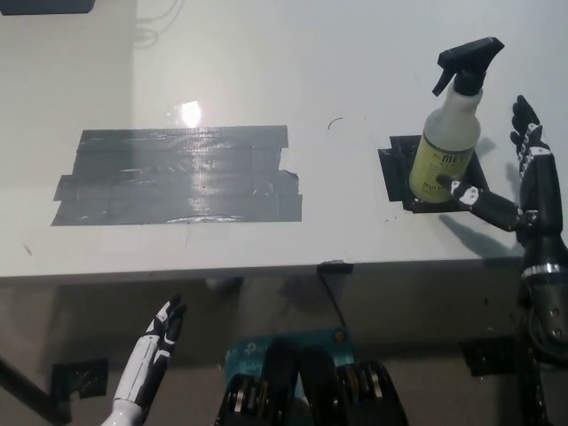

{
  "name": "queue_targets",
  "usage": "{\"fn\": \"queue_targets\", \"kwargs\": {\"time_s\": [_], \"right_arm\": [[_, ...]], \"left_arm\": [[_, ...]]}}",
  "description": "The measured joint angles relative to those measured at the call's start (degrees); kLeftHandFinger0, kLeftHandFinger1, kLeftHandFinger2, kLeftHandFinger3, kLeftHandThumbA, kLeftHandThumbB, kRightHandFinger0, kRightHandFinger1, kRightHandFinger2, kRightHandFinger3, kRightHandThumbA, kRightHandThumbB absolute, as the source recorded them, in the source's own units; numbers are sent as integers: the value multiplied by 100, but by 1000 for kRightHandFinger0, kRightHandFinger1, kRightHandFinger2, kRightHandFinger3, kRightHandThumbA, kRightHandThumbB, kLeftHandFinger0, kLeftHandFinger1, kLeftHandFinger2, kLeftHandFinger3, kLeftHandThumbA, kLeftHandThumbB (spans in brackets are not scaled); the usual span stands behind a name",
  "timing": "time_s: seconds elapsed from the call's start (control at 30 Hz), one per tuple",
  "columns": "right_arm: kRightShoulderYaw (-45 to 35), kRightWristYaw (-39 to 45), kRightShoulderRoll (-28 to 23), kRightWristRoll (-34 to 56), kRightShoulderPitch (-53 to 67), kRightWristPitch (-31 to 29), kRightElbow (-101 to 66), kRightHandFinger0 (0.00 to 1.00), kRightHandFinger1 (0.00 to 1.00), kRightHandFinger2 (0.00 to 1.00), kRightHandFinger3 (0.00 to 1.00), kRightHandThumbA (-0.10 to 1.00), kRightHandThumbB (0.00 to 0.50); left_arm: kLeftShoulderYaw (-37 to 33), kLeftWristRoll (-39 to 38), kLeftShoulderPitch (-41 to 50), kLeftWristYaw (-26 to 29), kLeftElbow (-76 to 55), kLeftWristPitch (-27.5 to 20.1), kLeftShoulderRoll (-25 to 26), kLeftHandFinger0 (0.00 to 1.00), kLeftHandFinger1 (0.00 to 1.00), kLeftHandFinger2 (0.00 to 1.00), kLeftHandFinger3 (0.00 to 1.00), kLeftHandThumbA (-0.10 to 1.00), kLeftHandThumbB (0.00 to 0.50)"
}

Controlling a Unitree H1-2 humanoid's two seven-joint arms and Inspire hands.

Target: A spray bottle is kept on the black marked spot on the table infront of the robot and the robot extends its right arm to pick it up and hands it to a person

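Spray bottle (pixel 448 133): standing upright on black mark (pixel 395 169), frame right, for easy reach. Right hand (pixel 519 191): spreading fingers apart beside it, gripping nothing. Left hand (pixel 164 328): hanging idle lower left, fingers apart.

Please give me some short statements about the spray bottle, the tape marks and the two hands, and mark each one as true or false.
1. The spray bottle stands upright on the small black marked spot. True.
2. The right hand has lifted the bottle off the table. False: the bottle stands on the table, and the hand is open beside it.
3. The left hand rests on the large grey tape patch. False: it hangs below the table edge, at lower left.
4. The bottle has a black trigger head. True.
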Motion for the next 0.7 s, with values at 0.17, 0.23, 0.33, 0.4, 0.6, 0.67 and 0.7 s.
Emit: {"fn": "queue_targets", "kwargs": {"time_s": [0.17,0.23,0.33,0.4,0.6,0.67,0.7], "right_arm": [[23,-2,-28,-9,-303,151,394,1000,1000,1000,1000,1000,319],[36,-3,-48,-16,-425,184,569,1000,1000,1000,1000,1000,314],[51,-2,-69,-15,-563,242,766,1000,1000,1000,1000,1000,332],[58,1,-85,-10,-631,286,892,1000,1000,1000,1000,1000,332],[77,23,-103,20,-893,343,1364,1000,1000,1000,1000,1000,366],[91,23,-106,20,-961,353,1515,1000,1000,1000,1000,1000,371],[95,23,-107,20,-973,354,1542,1000,1000,1000,1000,1000,370]], "left_arm": [[-1,2,0,0,1,-3,-2,1000,1000,1000,1000,1000,500],[-2,5,-1,0,1,-8,-4,1000,1000,1000,1000,1000,500],[-1,7,-1,0,1,-15,-4,1000,1000,1000,1000,1000,500],[-1,6,-4,0,1,-16,-8,1000,1000,1000,1000,1000,500],[0,6,-9,0,1,-16,-15,1000,1000,1000,1000,1000,500],[0,6,-9,0,1,-17,-16,1000,1000,1000,1000,1000,500],[0,6,-9,0,1,-16,-15,1000,1000,1000,1000,1000,500]]}}
